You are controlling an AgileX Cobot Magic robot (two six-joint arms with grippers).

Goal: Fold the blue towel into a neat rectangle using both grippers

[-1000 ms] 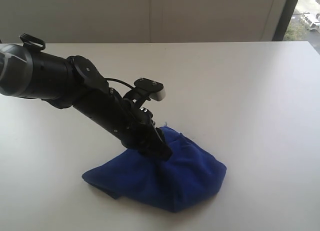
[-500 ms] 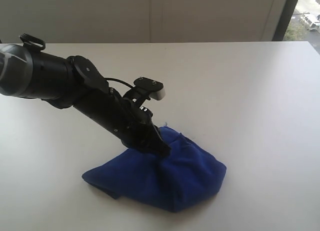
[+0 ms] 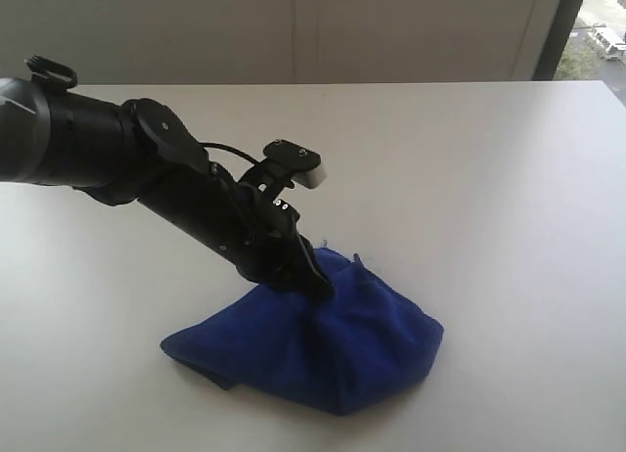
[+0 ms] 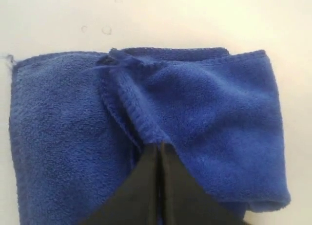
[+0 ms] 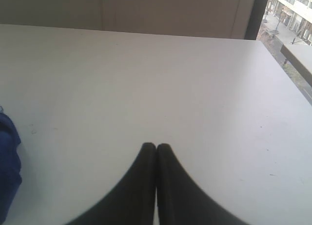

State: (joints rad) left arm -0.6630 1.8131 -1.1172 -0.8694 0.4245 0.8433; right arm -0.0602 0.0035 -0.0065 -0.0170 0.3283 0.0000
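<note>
Left end effector [image 3: 318, 286] has its jaws pressed tight together, and we judge that they nip a raised hem ridge [image 4: 127, 113] of the blue towel [image 3: 333, 354]. The towel lies bunched in a loose heap on the counter [image 3: 489, 178], under the left arm [image 3: 176, 193].

To do this grasp well, we first want to confirm that cloth is truly caught between the tips. Then we lift slowly and straight, so only the top layer peels up and the heap beneath does not drag. We also need the right end effector [image 5: 156, 147] to take a matching edge. Its jaws are closed on nothing above bare counter, with the towel off to one side.

Our left arm slants steeply down from the left, with its wrist camera [image 3: 298, 166] on top and its tips sunk into the towel's crest.
</note>
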